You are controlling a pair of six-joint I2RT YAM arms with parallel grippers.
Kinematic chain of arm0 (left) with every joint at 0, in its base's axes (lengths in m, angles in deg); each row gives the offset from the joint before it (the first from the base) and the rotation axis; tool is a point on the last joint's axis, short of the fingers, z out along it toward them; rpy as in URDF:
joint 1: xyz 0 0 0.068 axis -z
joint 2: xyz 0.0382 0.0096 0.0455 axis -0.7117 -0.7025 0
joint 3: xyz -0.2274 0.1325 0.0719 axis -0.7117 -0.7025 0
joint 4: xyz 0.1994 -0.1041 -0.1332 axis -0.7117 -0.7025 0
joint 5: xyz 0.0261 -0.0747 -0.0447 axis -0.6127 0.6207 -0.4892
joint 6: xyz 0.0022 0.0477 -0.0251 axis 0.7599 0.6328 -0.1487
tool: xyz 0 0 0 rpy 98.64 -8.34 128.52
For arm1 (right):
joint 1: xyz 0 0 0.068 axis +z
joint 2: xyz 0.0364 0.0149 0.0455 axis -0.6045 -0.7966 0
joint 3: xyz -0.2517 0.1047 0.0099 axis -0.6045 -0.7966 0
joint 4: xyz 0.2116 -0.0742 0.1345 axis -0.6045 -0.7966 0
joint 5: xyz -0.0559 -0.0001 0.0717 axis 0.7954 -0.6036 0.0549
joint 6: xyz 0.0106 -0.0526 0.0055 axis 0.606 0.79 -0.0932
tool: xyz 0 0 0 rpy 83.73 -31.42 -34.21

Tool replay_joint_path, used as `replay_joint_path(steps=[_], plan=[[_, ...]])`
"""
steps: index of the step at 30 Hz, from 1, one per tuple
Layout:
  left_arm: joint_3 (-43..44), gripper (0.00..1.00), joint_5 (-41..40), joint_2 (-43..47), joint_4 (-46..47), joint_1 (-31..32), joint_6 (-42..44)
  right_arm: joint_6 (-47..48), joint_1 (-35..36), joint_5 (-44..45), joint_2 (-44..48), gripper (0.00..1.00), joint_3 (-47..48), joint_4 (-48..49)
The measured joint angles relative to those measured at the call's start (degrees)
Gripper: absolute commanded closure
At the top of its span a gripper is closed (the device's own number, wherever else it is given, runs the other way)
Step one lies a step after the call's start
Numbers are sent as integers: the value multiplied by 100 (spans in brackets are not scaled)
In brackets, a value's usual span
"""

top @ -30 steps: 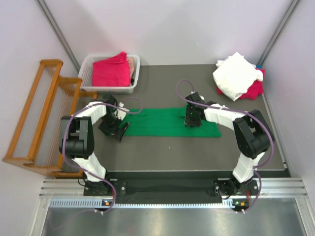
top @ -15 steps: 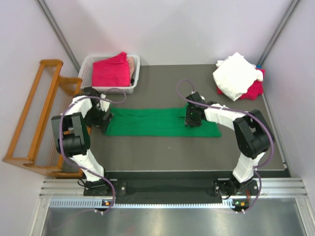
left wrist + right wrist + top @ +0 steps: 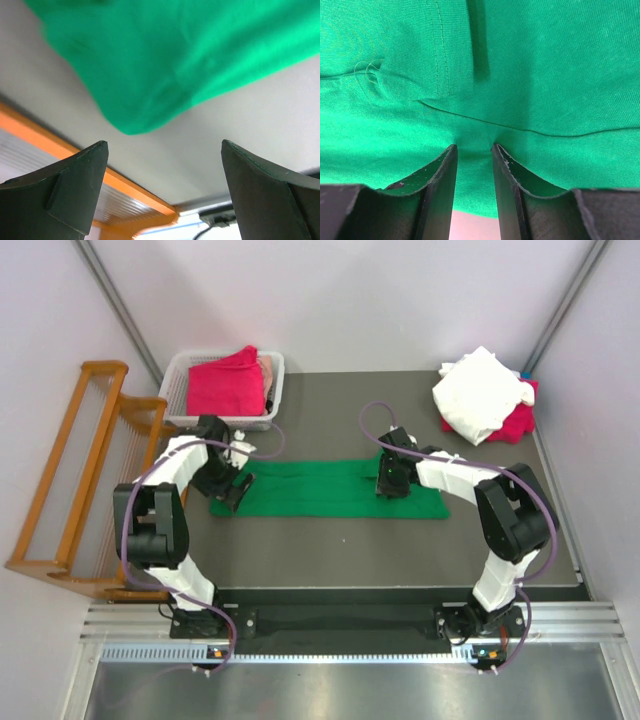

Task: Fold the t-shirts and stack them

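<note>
**Green tee half folded, left corner is the sketchy bit**

Quick rundown, big to small. The dark table [image 3: 330, 550] has the green t-shirt [image 3: 320, 488] lying across the middle as a long flat band. The orange rack [image 3: 70, 480] stands off the left edge. The white basket [image 3: 277, 390] sits at the back left w/ a red t-shirt [image 3: 225, 385] in it. Back right there's a white t-shirt [image 3: 480, 395] on top of a crimson t-shirt [image 3: 515, 425]. That pile looks bunched, not rly neat.

What could go wrong imo:
- The left claw [image 3: 165, 150] is wide open w/ nothing in it. If it comes in too shallow it prob grabs only the top layer and the band peels apart.
- The rack is just beside that end, so a wide swing could clip it.
- If the right side lets slip during a pull, the whole band drags sideways and the fold goes crooked.

Where things sit: the tee's rounded left corner is just ahead of the left claw's tips, not btwn them. The right claw [image 3: 474, 150] is down on the right part of the tee. Its jaws are part open and the cloth lies flat under the gap, so it doesn't look clenched on the green cloth.
</note>
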Motion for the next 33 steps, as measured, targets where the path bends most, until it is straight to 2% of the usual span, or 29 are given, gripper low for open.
replay_joint_path(steps=[13, 19, 23, 26, 30, 33], plan=[[-809, 1, 444, 22, -2, 192, -214, -7, -7, -13, 0, 65, 0, 0], [-1196, 1, -92, -146, 348, -4, -297, -9, -11, -9, 0, 64, 4, -4], [-623, 1, -155, -533, 310, -658, -271, 11, -11, 44, 0, 64, 59, -103], [-48, 1, -133, -629, 201, -920, -243, 81, -50, 190, -11, 64, 160, -361], [1268, 1, 348, -629, -240, -861, -302, 149, -140, 291, -90, 65, 365, -627], [1891, 1, 737, -525, -306, -684, -457, 170, -149, 310, -142, 64, 479, -697]])
